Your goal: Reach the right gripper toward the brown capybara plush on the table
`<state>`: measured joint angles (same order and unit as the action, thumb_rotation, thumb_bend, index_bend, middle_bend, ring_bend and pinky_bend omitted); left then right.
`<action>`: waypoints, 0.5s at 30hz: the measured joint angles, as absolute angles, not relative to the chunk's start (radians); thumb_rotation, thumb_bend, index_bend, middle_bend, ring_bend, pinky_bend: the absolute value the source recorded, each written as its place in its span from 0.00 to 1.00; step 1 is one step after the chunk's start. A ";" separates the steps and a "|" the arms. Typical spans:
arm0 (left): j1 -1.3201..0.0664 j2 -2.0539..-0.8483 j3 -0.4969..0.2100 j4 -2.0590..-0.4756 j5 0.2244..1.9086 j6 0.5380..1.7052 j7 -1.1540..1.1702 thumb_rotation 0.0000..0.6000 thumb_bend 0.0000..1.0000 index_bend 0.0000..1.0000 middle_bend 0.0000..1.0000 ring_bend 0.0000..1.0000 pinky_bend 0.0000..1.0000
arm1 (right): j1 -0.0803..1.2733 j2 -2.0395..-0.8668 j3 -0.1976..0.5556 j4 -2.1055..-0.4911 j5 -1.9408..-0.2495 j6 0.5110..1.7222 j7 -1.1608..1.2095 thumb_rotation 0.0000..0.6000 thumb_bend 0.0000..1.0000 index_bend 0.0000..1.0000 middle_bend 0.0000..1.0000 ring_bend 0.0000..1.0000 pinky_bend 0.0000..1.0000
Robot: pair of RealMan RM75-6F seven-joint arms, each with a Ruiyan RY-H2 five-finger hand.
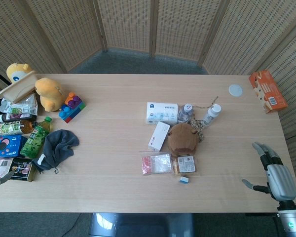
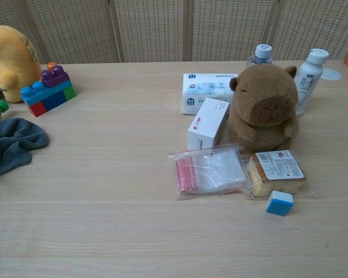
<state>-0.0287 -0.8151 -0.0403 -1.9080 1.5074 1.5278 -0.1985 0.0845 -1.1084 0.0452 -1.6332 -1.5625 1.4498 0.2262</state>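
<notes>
The brown capybara plush sits upright near the middle of the table, facing the front edge; the chest view shows it large at the right. My right hand hovers at the table's front right corner, well to the right of the plush. Its fingers are spread and it holds nothing. It does not show in the chest view. Only a grey sliver that may be my left hand shows at the left edge, and how its fingers lie is hidden.
Around the plush are a white box, a tissue pack, two bottles, a zip bag, a wrapped snack and a small blue cube. An orange box lies far right. Toys, a grey cloth and bottles crowd the left.
</notes>
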 measured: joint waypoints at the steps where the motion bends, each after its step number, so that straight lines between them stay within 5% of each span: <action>1: -0.029 -0.815 -0.040 -1.908 1.508 1.528 -0.197 1.00 0.00 0.00 0.00 0.00 0.00 | 0.085 -1.108 0.045 -1.632 -1.562 1.450 0.227 1.00 0.00 0.00 0.00 0.00 0.00; 15: -0.034 -0.825 -0.042 -1.910 1.495 1.517 -0.175 1.00 0.00 0.00 0.00 0.00 0.00 | 0.150 -1.131 0.071 -1.652 -1.542 1.374 0.233 1.00 0.00 0.00 0.00 0.00 0.00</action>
<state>-0.0343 -0.8252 -0.0422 -1.9100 1.4945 1.5168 -0.1748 0.1497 -1.1305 0.0705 -1.6516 -1.5422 1.3737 0.2331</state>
